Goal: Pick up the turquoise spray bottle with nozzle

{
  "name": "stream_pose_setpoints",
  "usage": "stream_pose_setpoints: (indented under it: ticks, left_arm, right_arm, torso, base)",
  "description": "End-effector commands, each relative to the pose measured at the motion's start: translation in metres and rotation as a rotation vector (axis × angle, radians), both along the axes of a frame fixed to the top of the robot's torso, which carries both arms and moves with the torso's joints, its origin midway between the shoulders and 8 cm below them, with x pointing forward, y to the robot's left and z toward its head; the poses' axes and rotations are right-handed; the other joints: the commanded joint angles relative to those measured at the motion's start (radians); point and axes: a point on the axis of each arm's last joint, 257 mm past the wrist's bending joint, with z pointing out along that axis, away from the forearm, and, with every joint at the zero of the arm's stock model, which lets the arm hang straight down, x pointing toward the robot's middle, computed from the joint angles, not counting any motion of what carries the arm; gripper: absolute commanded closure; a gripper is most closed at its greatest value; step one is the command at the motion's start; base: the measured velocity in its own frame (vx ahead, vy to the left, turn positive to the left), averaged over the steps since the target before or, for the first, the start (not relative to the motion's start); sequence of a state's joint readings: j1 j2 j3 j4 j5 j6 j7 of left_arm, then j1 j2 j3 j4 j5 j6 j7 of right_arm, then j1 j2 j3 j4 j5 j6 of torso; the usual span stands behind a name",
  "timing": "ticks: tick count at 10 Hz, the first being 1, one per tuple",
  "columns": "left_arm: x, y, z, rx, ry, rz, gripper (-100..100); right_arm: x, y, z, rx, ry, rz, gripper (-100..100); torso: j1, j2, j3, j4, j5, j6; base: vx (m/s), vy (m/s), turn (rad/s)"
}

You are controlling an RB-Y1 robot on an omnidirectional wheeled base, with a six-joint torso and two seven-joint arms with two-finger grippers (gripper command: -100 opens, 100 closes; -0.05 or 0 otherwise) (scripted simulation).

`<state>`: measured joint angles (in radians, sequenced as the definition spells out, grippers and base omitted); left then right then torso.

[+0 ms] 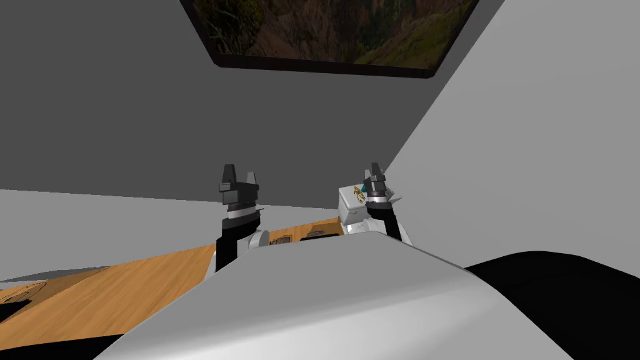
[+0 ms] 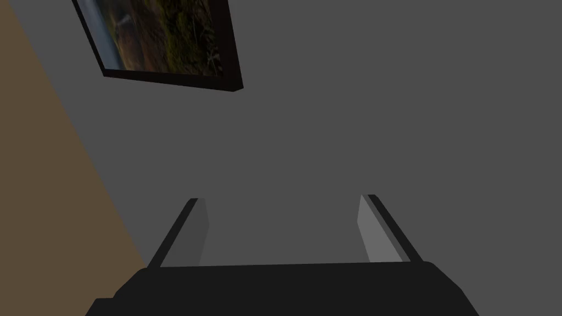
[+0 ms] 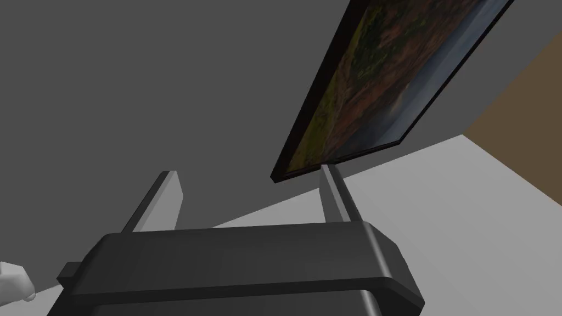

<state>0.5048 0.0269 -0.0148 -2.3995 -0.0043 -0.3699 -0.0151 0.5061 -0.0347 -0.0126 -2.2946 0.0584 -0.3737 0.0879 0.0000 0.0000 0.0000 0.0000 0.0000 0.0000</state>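
Wooden tabletop [image 1: 125, 287] runs across the lower left, ending against a dark grey wall [image 1: 125, 112] on which a dark-framed landscape picture [image 1: 325, 37] hangs high up. Left gripper [image 1: 240, 172] [image 2: 282, 198] is raised above the far edge of the tabletop, pointing up at the wall; its fingers stand released and well apart, with nothing between them. Two small dark items [image 1: 281, 239] lie on the wood between the two arms, too small to identify. White box [image 1: 350, 209] with a gold mark on its top sits just to the left of the right gripper's wrist. Turquoise spray bottle [image 1: 359, 189]: a small turquoise part is visible at the box's upper edge, just beside and below the right gripper, not between its fingers; the rest is hidden. Right gripper [image 1: 374, 167] [image 3: 248, 170] is likewise raised and pointing upward, fingers released and empty. Light grey wall [image 1: 531, 156] rises to its right, with a black area [image 1: 562, 294] beneath.
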Motion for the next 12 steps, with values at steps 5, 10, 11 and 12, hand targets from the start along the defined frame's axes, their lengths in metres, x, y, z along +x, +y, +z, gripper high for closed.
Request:
stream_pose_setpoints:
  ticks: [5, 10, 11, 12]
  left_arm:
    - [0.000, 0.000, 0.000, 0.000, 0.000, 0.000, 0]
    - [0.000, 0.000, 0.000, 0.000, 0.000, 0.000, 0]
    - [0.000, 0.000, 0.000, 0.000, 0.000, 0.000, 0]
    - [0.000, 0.000, 0.000, 0.000, 0.000, 0.000, 0]
  right_arm:
    - [0.017, -0.032, -0.043, -0.144, 0.110, -0.052, -100]
    - [0.030, -0.086, -0.086, -0.278, 0.230, -0.143, -100]
    - [0.032, -0.102, -0.094, -0.316, 0.258, -0.171, -100]
    - [0.034, -0.120, -0.101, -0.354, 0.287, -0.201, -100]
  torso:
    - [0.002, 0.005, 0.003, 0.001, 0.000, 0.000]
    - [0.004, 0.005, 0.003, 0.001, 0.001, 0.000]
    - [0.002, 0.004, 0.003, 0.001, 0.001, 0.000]
    - [0.002, 0.004, 0.002, 0.001, 0.001, 0.000]
  base:
    - [-0.057, 0.033, 0.139]
    - [-0.071, 0.055, 0.179]
    - [-0.059, 0.052, 0.118]
    - [-0.079, 0.068, 0.259]
